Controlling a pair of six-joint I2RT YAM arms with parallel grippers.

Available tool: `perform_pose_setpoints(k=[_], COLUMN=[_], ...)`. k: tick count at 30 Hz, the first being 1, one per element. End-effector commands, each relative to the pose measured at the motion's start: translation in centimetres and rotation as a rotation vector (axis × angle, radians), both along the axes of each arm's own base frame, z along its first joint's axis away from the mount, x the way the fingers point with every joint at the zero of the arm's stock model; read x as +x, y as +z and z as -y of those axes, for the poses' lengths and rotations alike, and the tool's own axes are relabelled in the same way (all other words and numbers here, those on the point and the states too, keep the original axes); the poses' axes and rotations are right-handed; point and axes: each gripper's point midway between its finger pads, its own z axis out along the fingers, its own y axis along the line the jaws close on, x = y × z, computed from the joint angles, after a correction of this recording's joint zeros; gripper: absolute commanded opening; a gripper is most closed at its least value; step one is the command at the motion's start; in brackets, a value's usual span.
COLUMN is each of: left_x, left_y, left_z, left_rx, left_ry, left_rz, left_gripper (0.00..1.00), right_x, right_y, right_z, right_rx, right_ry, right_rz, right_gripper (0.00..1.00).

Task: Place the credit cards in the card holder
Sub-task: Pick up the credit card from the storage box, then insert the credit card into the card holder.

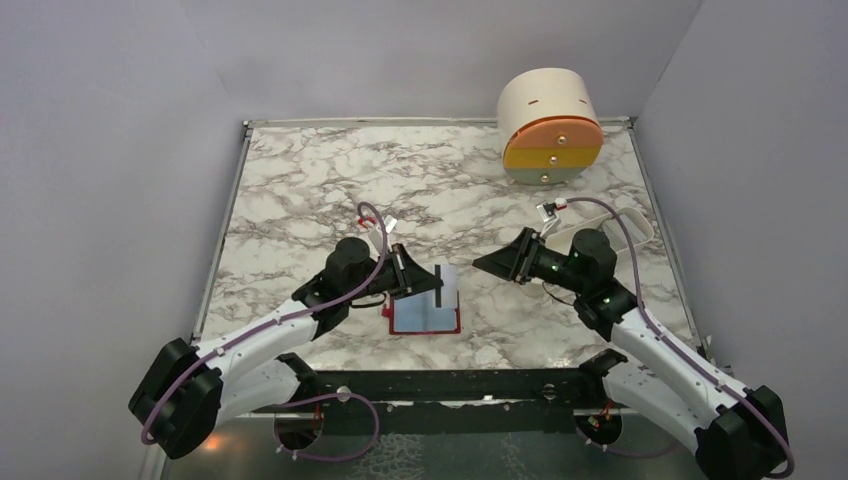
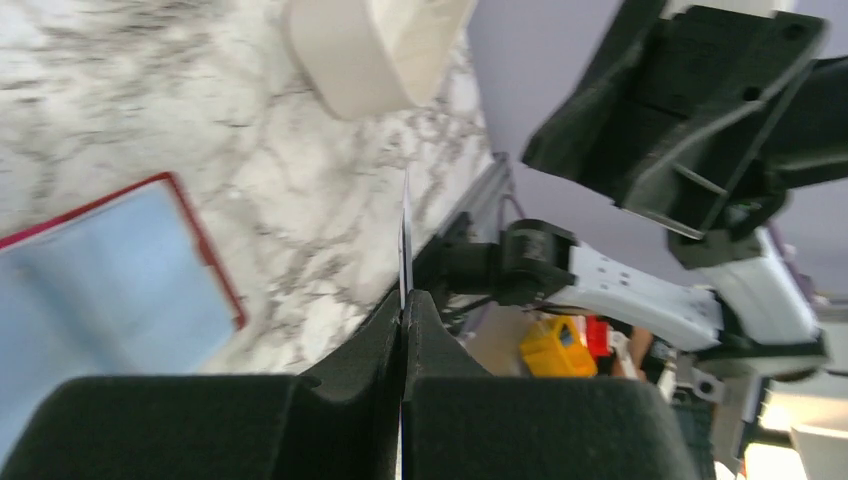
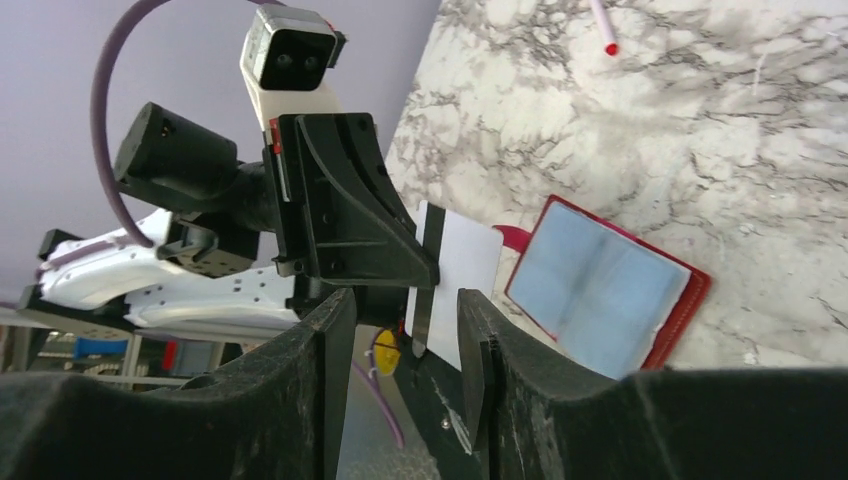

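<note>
Alignment matters: my left tool (image 2: pixel 403 300) clamps a pale credit card (image 1: pixel 447 285) face-up over the open card holder (image 1: pixel 425 318) on the near tabletop (image 1: pixel 300 200), right tool (image 3: pixel 405 300) open beside it, so I should lower the card squarely into a pocket.

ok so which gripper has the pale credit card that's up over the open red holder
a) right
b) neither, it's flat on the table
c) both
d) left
D: the left gripper is pinched shut on the edge of the credit card, which it holds roughly flat above the card holder. The right gripper stands open, off to the side and clear of the card.
</note>
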Motion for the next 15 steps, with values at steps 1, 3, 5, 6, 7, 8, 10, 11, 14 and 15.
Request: perform_pose_setpoints(k=[1,3,5,6,7,8,10,11,14,15], left_x=[1.4,1.7,1.8,1.8,1.6,1.5,1.2,1.2,1.0,1.0], left_y=[-3.4,-4.2,-5.4,-5.8,-6.2,-6.5,-7.1,-7.2,-7.9,-8.0], left_z=[-3.1,-4.1,-5.3,-5.6,-5.8,-5.9,-6.0,-6.1,-6.2,-6.2], left_rx=[0.196,0.218,0.252,0.256,0.254,0.253,0.256,0.264,0.289,0.293], left_ry=[0.059,0.066,0.078,0.074,0.066,0.058,0.036,0.029,0.005,-0.003], left_rz=[0.008,-0.005,-0.039,-0.048,-0.060,-0.069,-0.088,-0.092,-0.107,-0.112], left_gripper=[0.00,0.00,0.00,0.00,0.00,0.00,0.00,0.00,0.00,0.00], right_x=[0.9,1.2,1.6,1.7,1.8,1.7,1.3,1.2,1.0,0.9], right_y=[-2.1,-3.4,-5.0,-5.8,-6.4,-7.0,-8.2,-8.7,-10.5,-11.1], right_z=[0.1,0.0,0.1,0.1,-0.1,-0.4,-1.3,-1.8,-2.8,-3.1], right_rx=[-0.123,-0.197,-0.283,-0.321,-0.351,-0.380,-0.445,-0.477,-0.574,-0.601], right_ry=[-0.018,-0.028,-0.060,-0.067,-0.065,-0.055,-0.036,-0.028,-0.020,-0.014], right_rz=[-0.018,-0.043,-0.081,-0.095,-0.102,-0.108,-0.103,-0.095,-0.109,-0.115], right_gripper=[0.43,0.43,0.43,0.43,0.43,0.43,0.43,0.43,0.43,0.43])
